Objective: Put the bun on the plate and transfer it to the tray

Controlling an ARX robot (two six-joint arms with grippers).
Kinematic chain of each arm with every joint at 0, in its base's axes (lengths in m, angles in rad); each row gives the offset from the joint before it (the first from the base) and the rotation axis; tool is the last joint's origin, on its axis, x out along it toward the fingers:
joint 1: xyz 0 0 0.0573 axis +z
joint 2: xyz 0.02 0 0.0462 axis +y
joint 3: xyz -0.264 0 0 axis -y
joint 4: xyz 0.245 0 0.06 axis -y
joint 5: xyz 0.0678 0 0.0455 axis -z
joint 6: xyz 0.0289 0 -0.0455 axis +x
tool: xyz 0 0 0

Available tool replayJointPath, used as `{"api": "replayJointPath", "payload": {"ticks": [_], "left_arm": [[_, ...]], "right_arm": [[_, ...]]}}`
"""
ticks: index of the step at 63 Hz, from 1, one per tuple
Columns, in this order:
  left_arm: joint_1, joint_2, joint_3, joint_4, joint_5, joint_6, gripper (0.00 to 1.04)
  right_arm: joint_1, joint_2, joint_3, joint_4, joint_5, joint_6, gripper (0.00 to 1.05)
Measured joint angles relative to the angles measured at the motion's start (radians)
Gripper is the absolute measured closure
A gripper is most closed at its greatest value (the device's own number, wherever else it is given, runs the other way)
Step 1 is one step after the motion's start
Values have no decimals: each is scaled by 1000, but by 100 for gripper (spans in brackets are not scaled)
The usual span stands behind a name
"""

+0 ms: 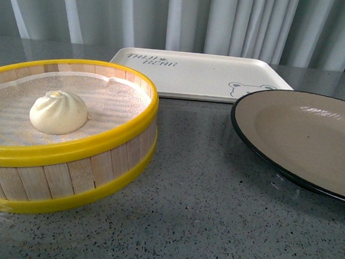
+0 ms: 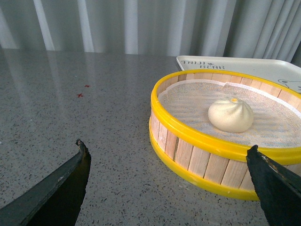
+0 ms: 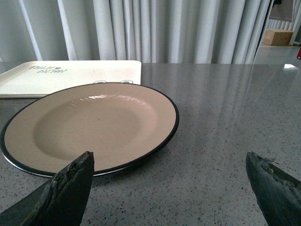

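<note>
The cream-white bun with a pleated top sits on white cloth inside the yellow-rimmed wooden steamer basket at the left; it also shows in the left wrist view. The beige plate with a black rim lies empty at the right, also in the right wrist view. The cream-white tray with grey lettering and a bear face lies behind both, empty. My left gripper is open, low over the table just short of the basket. My right gripper is open beside the plate's near edge. Neither arm shows in the front view.
The grey speckled tabletop runs under everything. Grey-white curtains hang behind the table. Two small red marks lie on the table to the left of the basket. A cardboard box stands far off in the right wrist view.
</note>
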Motion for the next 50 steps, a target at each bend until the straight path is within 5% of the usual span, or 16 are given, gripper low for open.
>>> {"api": "replayJointPath", "payload": {"ticks": [37, 43, 50], "left_arm": [[-1, 2, 1, -2, -6, -4, 7], [-70, 153, 101, -259, -247, -162, 7], [-97, 256, 135, -330, -357, -311, 7]], "right_arm": [[0, 0, 0, 0, 0, 0, 9], [0, 0, 0, 0, 0, 0, 9], [0, 0, 0, 0, -1, 0, 9]]}}
